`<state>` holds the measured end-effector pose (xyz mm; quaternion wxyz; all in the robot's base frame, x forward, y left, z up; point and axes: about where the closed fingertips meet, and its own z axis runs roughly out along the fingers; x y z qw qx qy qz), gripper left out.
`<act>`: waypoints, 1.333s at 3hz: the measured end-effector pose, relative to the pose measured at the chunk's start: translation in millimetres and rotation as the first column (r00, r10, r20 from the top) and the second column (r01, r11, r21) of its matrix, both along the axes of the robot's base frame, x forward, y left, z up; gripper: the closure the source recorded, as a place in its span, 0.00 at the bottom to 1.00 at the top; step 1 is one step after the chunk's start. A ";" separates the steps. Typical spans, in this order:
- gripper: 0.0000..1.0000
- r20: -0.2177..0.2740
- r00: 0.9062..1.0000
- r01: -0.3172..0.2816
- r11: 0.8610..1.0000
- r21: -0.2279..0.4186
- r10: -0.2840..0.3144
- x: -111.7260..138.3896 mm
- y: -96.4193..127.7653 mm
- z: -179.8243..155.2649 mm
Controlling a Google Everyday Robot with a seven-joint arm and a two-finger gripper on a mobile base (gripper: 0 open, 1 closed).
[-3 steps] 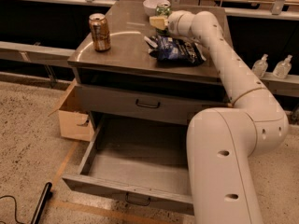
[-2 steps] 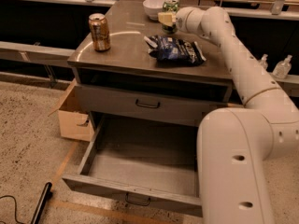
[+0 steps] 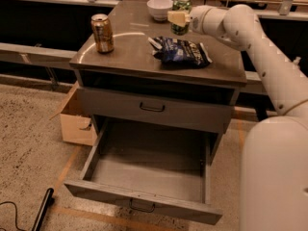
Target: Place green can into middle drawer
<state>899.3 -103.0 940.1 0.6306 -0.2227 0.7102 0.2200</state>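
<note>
Pincer [image 3: 179, 18] is hovering right against the green can [image 3: 183, 4] at the back of the counter [image 3: 130, 52], beside the white bowl [image 3: 160, 7]; whether it is clamping the can I cannot tell. Below, the middle drawer [image 3: 144, 174] is lying pulled open, seemingly waiting to receive it

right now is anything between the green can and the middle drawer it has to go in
The gripper is at the green can, nothing between them. The middle drawer is pulled open with nothing visible inside. Only the chip bag lies on the cabinet top between can and front edge; carrying the can above it should clear.
</note>
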 end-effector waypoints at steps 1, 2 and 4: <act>1.00 0.010 0.998 -0.059 0.998 0.024 0.059 -32.7 10.1 13.4; 1.00 0.018 0.993 -0.114 0.993 0.032 0.114 -75.7 15.2 24.8; 1.00 0.025 0.988 -0.155 0.988 0.025 0.154 -87.7 19.6 36.8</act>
